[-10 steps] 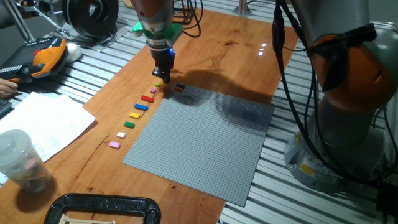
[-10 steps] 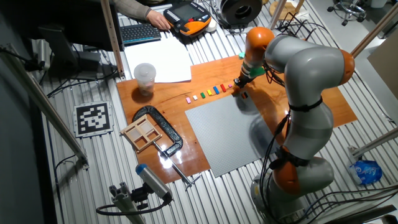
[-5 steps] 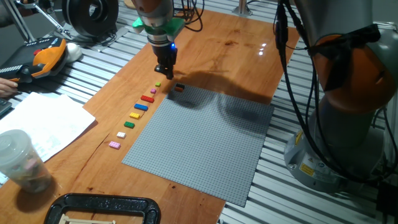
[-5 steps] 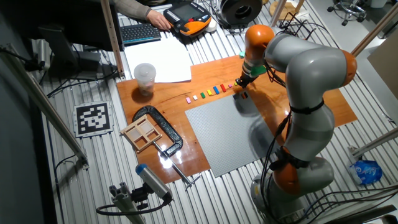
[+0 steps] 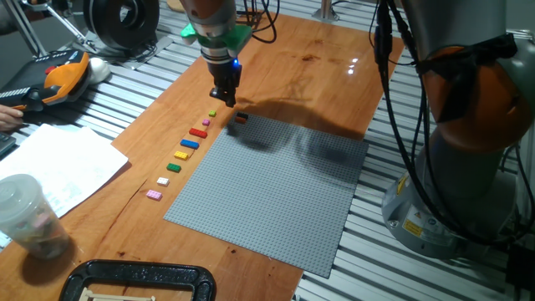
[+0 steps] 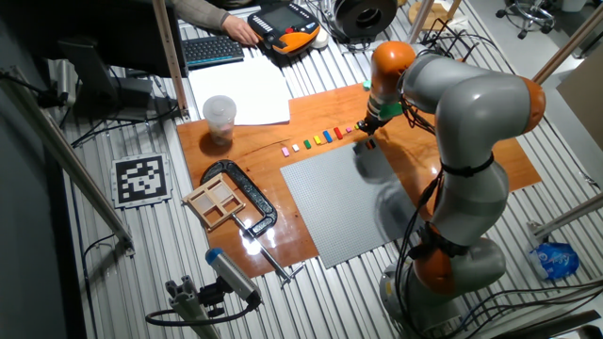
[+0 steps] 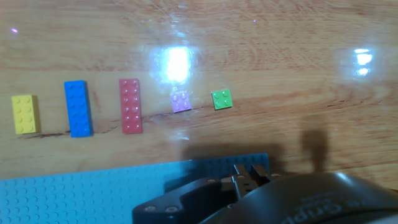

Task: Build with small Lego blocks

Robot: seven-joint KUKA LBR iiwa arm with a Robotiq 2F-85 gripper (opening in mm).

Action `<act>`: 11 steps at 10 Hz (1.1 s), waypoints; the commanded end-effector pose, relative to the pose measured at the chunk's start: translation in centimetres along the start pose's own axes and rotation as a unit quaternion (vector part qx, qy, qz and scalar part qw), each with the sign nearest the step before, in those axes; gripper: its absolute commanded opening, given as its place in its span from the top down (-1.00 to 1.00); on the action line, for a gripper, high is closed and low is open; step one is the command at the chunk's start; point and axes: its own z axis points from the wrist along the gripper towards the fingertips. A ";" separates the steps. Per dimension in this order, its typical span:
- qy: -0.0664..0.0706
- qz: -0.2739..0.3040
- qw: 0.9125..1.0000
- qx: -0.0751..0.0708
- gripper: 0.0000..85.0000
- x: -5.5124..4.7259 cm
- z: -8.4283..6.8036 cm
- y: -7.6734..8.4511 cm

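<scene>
We judge the build barely begun: one small orange-and-dark stack [image 5: 241,118] sits on the grey baseplate [image 5: 276,192] at its corner, while the other blocks wait in a row [image 5: 180,155] on the worktop [image 5: 318,67]. The tool [image 5: 224,99] hovers above, the stack near its 4 o'clock, the row towards 7. Its jaws are all but shut, with nothing to be seen between them.

You see a glossy varnished wood tabletop [image 7: 280,56] throwing glare, a matt studded plastic baseplate [image 5: 276,192], smooth plastic Lego blocks [image 7: 130,106], ribbed metal bench slats [image 5: 134,79], white paper sheets [image 5: 54,167].
</scene>
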 end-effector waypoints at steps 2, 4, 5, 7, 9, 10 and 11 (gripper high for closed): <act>-0.001 0.000 1.000 0.007 0.60 0.0 0.0 0.0; -0.011 0.000 1.000 0.007 0.60 0.0 0.0 0.0; -0.017 -0.001 1.000 0.005 0.60 0.0 0.0 0.0; -0.027 -0.011 1.000 -0.005 0.60 0.0 0.0 0.0; -0.029 -0.013 0.999 -0.012 0.60 0.0 0.0 0.0; -0.029 -0.012 0.999 -0.014 0.60 -0.2 0.1 0.1; -0.029 -0.009 0.999 -0.017 0.60 -0.7 0.3 0.2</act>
